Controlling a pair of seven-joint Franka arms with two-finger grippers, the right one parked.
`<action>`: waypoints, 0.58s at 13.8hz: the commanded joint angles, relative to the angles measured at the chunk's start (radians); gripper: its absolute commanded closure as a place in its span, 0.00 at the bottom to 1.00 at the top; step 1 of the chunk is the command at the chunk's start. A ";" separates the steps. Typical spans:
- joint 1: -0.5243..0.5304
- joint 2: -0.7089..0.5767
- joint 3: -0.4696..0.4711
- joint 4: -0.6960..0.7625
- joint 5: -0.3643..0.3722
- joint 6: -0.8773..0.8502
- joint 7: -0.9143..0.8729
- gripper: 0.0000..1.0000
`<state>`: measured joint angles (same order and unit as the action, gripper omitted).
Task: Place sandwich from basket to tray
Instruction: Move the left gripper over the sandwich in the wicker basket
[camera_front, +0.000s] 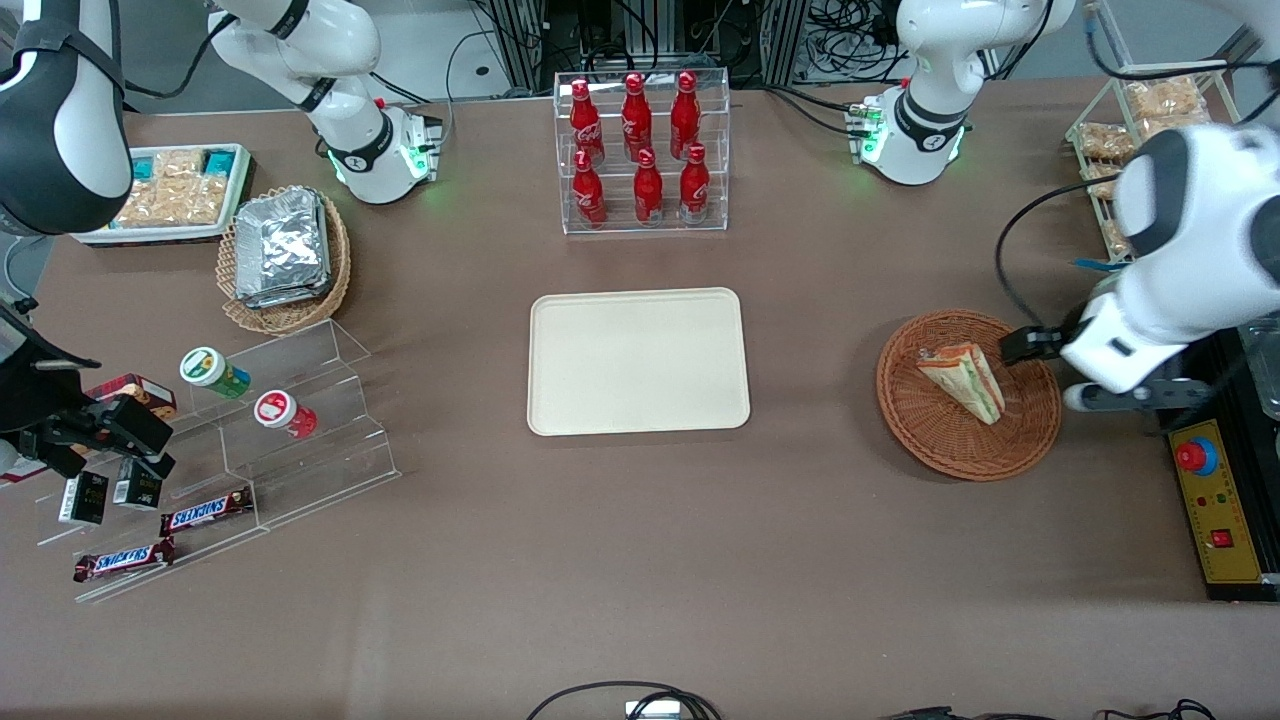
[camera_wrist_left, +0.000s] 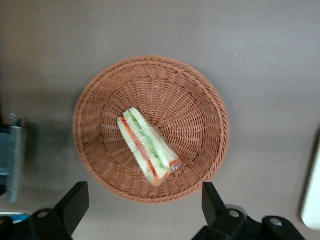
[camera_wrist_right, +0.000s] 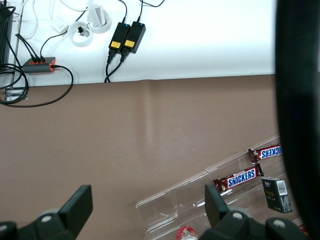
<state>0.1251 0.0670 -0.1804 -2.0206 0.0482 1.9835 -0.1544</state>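
Observation:
The sandwich (camera_front: 962, 380) (camera_wrist_left: 147, 145), a wrapped wedge of white bread with green and orange-pink filling, lies in the round reddish-brown wicker basket (camera_front: 930, 450) (camera_wrist_left: 100, 100) toward the working arm's end of the table. My gripper (camera_front: 1045, 368) (camera_wrist_left: 142, 205) hangs above the basket's rim on the working arm's side. It is open wide, with nothing between its black fingers (camera_wrist_left: 74, 202). It touches neither the sandwich nor the basket. The cream tray (camera_front: 638, 362) (camera_wrist_left: 312, 200) lies bare at the middle of the table, beside the basket.
A clear rack of red bottles (camera_front: 645, 150) stands farther from the camera than the tray. A control box with a red button (camera_front: 1215, 500) sits beside the basket. A tan basket of foil packets (camera_front: 285, 260) and acrylic steps with snacks (camera_front: 250, 430) lie toward the parked arm's end.

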 joint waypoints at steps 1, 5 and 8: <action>0.004 -0.085 -0.002 -0.214 0.009 0.177 -0.121 0.00; 0.005 -0.059 -0.002 -0.286 0.009 0.280 -0.259 0.00; 0.005 -0.044 -0.001 -0.369 0.009 0.420 -0.339 0.00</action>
<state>0.1255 0.0408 -0.1801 -2.3246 0.0483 2.3235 -0.4374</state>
